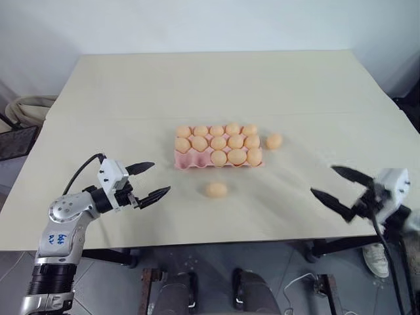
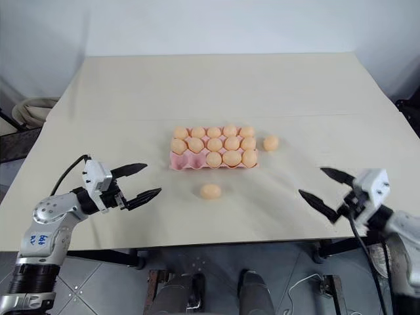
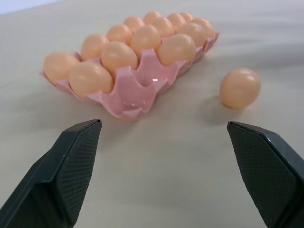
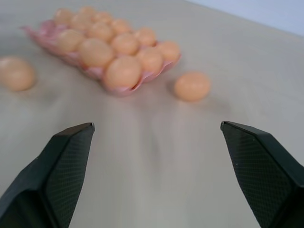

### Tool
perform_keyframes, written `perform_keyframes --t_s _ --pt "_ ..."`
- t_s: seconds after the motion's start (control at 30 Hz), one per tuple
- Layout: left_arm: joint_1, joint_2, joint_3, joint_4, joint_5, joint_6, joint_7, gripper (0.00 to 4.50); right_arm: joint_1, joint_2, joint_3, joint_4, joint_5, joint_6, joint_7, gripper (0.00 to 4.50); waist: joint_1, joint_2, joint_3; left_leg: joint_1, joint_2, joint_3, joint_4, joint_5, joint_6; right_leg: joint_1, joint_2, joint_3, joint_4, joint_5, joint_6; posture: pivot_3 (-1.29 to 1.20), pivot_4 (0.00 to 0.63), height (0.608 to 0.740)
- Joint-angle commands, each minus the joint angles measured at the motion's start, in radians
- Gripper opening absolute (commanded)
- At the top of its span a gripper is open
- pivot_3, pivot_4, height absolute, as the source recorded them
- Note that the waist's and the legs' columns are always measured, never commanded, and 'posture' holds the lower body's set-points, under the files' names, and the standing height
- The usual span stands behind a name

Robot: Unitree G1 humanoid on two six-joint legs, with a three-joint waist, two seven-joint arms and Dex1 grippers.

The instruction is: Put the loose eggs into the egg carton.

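2 loose eggs remain on the table (image 1: 131, 85): the front egg (image 1: 216, 190) lies near the pink egg carton (image 1: 197, 161) at its 6 o'clock, the side egg (image 1: 273, 141) just beside it at 3 o'clock. The carton sits mid-table with 13 eggs seated and 2 front-left cups vacant. Left gripper (image 1: 149, 180) and right gripper (image 1: 336, 184) hover wide open, holding nothing. Best approach: left gripper straddles the front egg, closes gently, lowers it into a vacant cup. Whether the front egg might roll is hard to judge.
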Motion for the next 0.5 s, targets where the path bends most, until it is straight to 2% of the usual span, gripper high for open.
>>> perform_keyframes --t_s 0.03,0.27,0.5 --pt "0.018 0.014 0.029 -0.072 -0.018 0.009 0.016 4.5 -0.179 -0.003 0.11 0.142 -0.091 0.082 -0.079 4.45 0.0 0.0 0.0 0.0 0.0 0.001 0.0 0.0 0.0 0.0 0.0 0.001 0.0 0.0 0.0 0.0 0.15 0.74" --pt "0.07 0.001 0.043 -0.173 -0.032 0.027 0.043 4.5 -0.553 0.102 0.232 0.546 -0.194 0.066 -0.153 4.45 -0.008 0.0 0.0 -0.002 0.001 0.005 -0.002 -0.001 -0.001 -0.004 -0.001 -0.002 0.0 0.0 0.0 0.0 0.15 0.74" --pt "0.116 -0.017 0.042 -0.264 -0.053 0.013 0.051 4.5 -0.735 0.19 0.29 0.853 -0.28 -0.055 -0.175 4.45 -0.024 0.0 0.0 -0.003 0.003 0.01 0.001 -0.004 -0.004 -0.004 -0.005 -0.018 0.001 0.0 0.0 0.0 0.15 0.74"
